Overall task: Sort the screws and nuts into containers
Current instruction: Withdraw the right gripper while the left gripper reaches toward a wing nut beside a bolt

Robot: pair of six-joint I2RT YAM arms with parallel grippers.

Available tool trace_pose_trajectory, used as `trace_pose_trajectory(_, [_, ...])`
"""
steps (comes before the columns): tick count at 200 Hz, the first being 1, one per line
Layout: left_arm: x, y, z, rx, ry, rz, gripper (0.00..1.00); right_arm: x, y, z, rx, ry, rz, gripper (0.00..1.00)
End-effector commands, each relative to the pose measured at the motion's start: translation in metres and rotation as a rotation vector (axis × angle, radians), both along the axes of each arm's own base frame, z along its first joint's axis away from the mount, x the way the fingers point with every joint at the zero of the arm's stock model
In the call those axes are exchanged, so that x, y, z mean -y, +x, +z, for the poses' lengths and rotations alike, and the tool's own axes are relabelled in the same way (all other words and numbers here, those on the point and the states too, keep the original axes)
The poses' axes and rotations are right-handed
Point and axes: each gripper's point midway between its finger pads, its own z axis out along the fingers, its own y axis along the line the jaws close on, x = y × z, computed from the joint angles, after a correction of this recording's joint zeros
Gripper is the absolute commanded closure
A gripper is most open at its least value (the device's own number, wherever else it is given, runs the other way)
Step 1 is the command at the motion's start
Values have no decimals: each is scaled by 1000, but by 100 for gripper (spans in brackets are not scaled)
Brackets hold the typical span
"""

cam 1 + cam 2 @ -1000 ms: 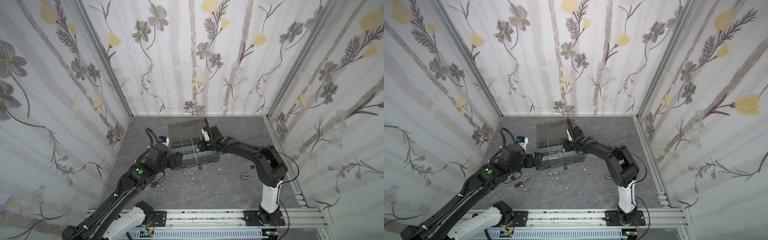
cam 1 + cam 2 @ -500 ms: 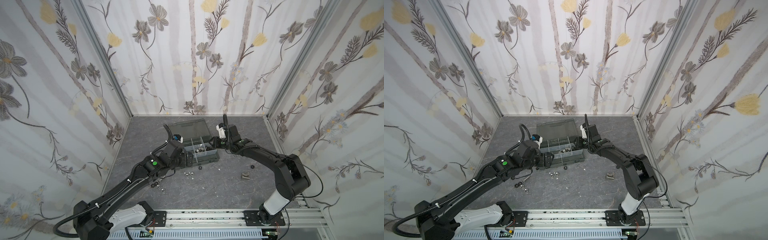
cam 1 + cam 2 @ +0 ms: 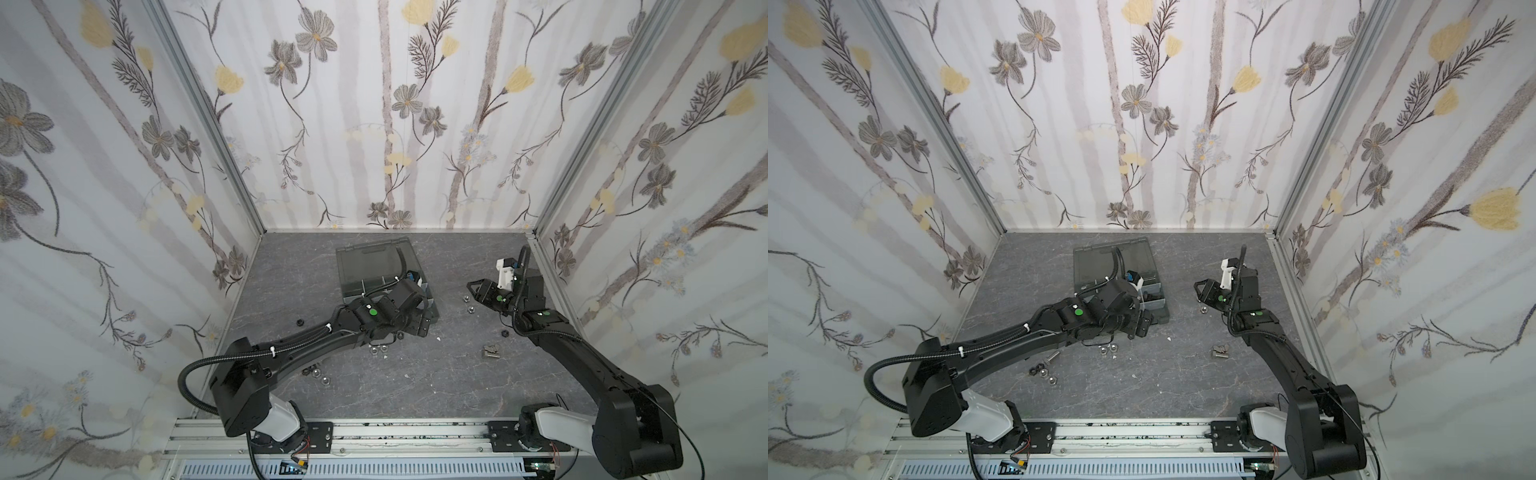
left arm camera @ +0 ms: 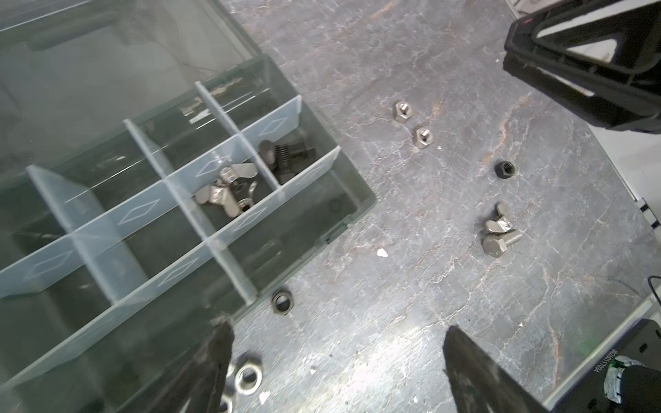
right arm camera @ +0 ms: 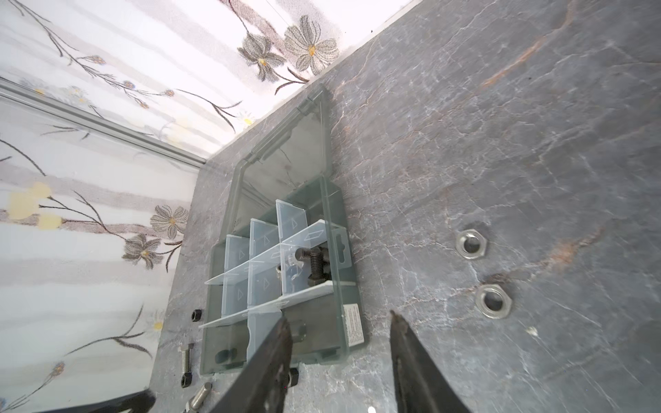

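Grey smoky plastic forms the organizer box (image 3: 370,259), lid open, toward the back of the stone-patterned surface (image 3: 436,386). Its cells (image 4: 143,211) already hold wing nuts (image 4: 229,189) and, next door, black screws (image 4: 286,157).

The left gripper (image 4: 336,361) hangs over the box's near corner, fingers (image 4: 218,350) wide and empty. Silver nuts (image 4: 246,375) lie flat inside the gap, close against the box-side finger, so a grasp would probably call for a small shift toward the box.

The right gripper (image 5: 339,339) has fingers (image 5: 404,354) set narrower, also empty. A pair of hex nuts (image 5: 470,245) lies holes-up outside that gap, on the side away from the box; this arm is clearly the nearer to them.

A silver hex screw (image 4: 500,245) rests on its side, long axis along the surface, touching a loose wing nut (image 4: 499,223).

Writing: a white label (image 5: 352,321) on the box wall, print too small to read. The dividers carry embossed diamonds and triangles only.
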Motion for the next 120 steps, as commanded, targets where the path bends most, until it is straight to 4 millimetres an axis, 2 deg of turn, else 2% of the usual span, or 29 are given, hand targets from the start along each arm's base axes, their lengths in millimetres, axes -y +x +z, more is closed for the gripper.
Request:
trace_pose_trajectory(1, [37, 2, -6, 22, -17, -117, 14, 12, -7, 19, 54, 68, -25, 51])
trace_pose_trajectory(3, [44, 5, 2, 34, -32, -124, 14, 14, -7, 20, 58, 70, -31, 51])
trace_pose_trajectory(8, [52, 5, 2, 38, -33, -141, 16, 17, -9, 21, 62, 76, -40, 50])
trace_pose_trajectory(18, [66, 4, -5, 32, -24, -174, 19, 23, -13, 25, 75, 93, -61, 49])
trace_pose_trajectory(55, [112, 4, -25, 24, -4, -269, 29, 28, -24, 35, 110, 163, -83, 48])
trace_pose_trajectory(72, [130, 0, -35, 11, -5, -307, 31, 35, -25, 39, 120, 180, -110, 44])
trace_pose_trajectory(120, [172, -13, -55, 4, -18, -399, 31, 54, -24, 49, 129, 298, -157, 40])
